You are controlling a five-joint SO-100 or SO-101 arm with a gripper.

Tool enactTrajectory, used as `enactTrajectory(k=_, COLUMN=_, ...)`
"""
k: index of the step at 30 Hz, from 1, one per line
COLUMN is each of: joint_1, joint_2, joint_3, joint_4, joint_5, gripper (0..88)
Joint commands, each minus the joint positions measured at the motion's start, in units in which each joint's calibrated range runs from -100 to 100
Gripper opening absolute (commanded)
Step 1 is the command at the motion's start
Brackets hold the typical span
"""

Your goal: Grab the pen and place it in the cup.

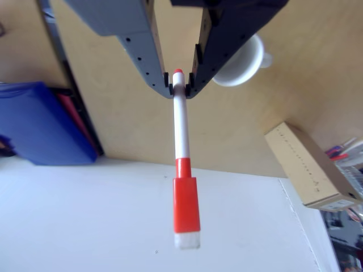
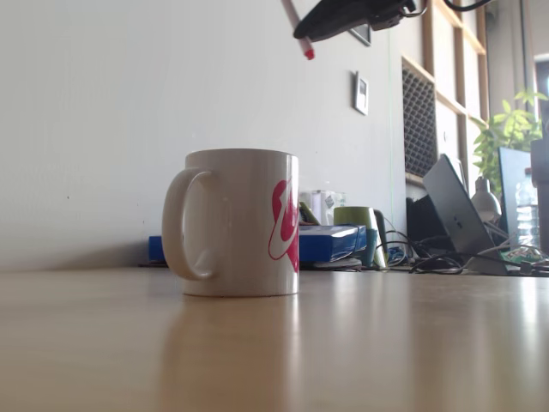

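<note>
Your tool [image 1: 178, 85] is clenched on the pen [image 1: 182, 144] near its small red end, cap pointing up, so the grab is done. The mug [image 2: 236, 223] stands on the table [image 2: 386, 343] (top right in the arm's view); lowering the pen in remains.

In the other view the gripper [image 1: 179, 86] reaches down from the top edge, one finger grey [image 1: 148, 62], the other black [image 1: 211, 59], their tips pinched on the pen [image 1: 181, 130]. In the fixed view it hangs high at upper right [image 2: 319, 26].
</note>
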Motion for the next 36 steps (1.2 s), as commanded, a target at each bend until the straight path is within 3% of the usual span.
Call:
enactTrajectory(k=1, joint_1=-3.2, joint_2=-1.4, joint_3=4.2, joint_4=-4.6, joint_5=-0.9, gripper=1.5)
enactTrajectory(k=15, joint_1=-15.0, joint_2=-1.0, joint_3=18.0, joint_4=-17.1, joint_5=-1.0, gripper=1.5)
enactTrajectory(k=26, joint_1=-16.0, joint_2=-1.3, joint_3=34.7, joint_4=-28.8, joint_5=-1.0, gripper=1.6)
enactTrajectory(k=36, joint_1=-15.9, joint_2=-0.6, joint_3=36.9, joint_4=-29.9, joint_5=-1.6, gripper=1.7)
